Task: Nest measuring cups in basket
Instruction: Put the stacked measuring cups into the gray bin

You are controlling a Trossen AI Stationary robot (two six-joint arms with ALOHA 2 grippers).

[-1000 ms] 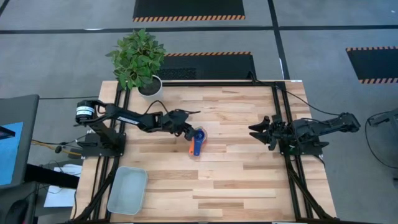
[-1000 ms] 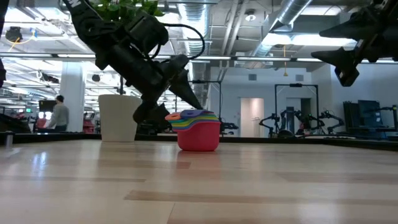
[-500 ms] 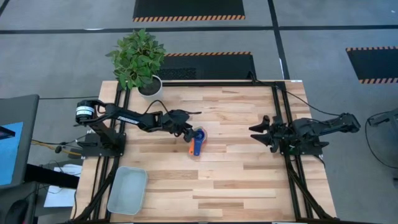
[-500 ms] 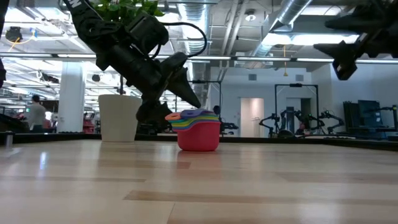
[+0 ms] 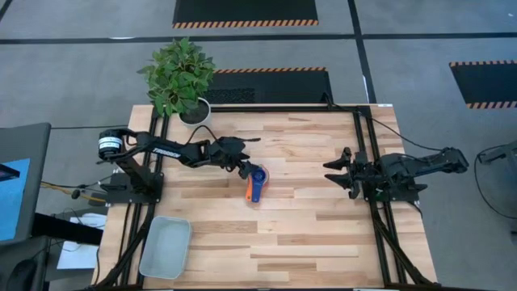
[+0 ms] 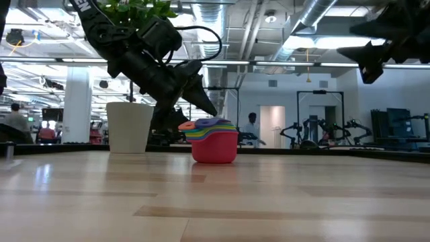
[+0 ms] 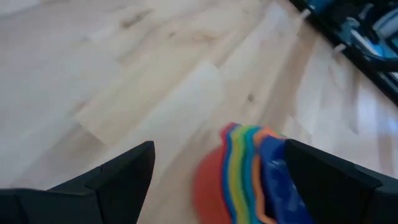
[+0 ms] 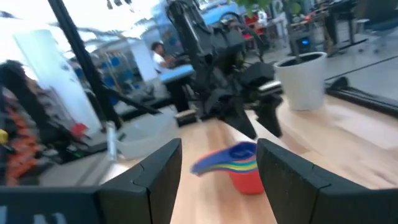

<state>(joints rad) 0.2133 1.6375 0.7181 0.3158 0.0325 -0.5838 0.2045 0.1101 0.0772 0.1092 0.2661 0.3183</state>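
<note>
Left gripper (image 5: 245,168): centre-left of the high view, jaws wide apart, holding nothing. Tips sit just up-left of the cup stack.
Left gripper change: over the last second the arm has straightened and drawn slightly toward the upper left; tips were at the stack's edge, now a shade further off. Small move only.
Left wrist view: both dark fingers (image 7: 109,177) frame the stack with bare wood between them; no contact that I can see.
Measuring cups (image 5: 256,183): already nested into one stack, red at the bottom, blue on top, handles fanned toward the lower frame in the high view. Standing on the table (image 5: 307,234) near its centre, not in the basket. Position unchanged across the second.
Low view: stack (image 6: 213,142) upright on the wood, left arm angled down just behind it.
Basket (image 5: 166,246): lower left of the high view, at the table's corner, well apart from the stack. Looks to have nothing in it.
Right gripper (image 5: 335,172): centre-right of the high view, jaws apart, carrying nothing, parked well away from the cups. Barely shifted.
Plant pot (image 5: 195,112): upper left, not involved.
Read: nesting looks done; the transfer into the basket is what's left. My guess is the left arm is realigning for a grasp, not retreating, but can't confirm.
Risk: gripping only the top cups could leave the red one behind.
</note>
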